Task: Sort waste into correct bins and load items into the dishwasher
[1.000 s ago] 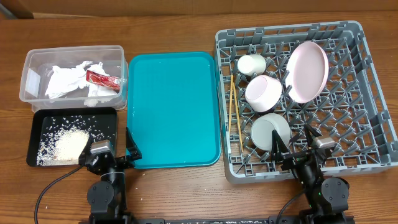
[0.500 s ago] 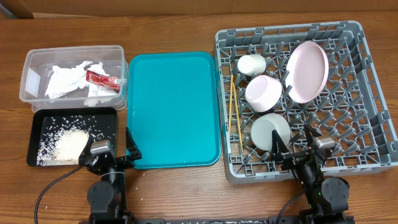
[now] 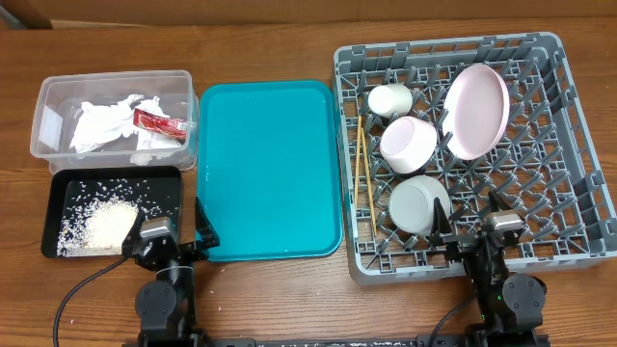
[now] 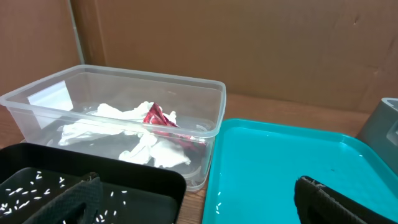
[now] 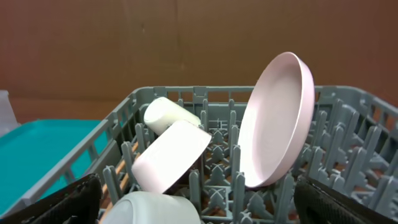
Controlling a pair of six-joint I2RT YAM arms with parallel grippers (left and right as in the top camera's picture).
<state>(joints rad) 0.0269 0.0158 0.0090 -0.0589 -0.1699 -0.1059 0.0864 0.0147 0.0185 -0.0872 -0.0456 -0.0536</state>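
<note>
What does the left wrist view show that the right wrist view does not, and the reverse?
Only the left wrist view: crumpled white paper napkins and a small red sauce packet in the clear rectangular plastic tub, and the flat black tray with loose white rice grains.
Only the right wrist view: the round pale pink plate standing on edge, the pink bowl and the small white cup, all in the grey plastic dish rack.
Both: the teal serving tray and that rack, only a corner of it on the left, and the tub, only a corner of it on the right.

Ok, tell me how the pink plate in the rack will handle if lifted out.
The pink plate looks rigid, so it likely won't flex. It stands tilted on edge between pegs of the rack, so a nudge could tip it over. Its smooth rim may slip in a pinch.
</note>
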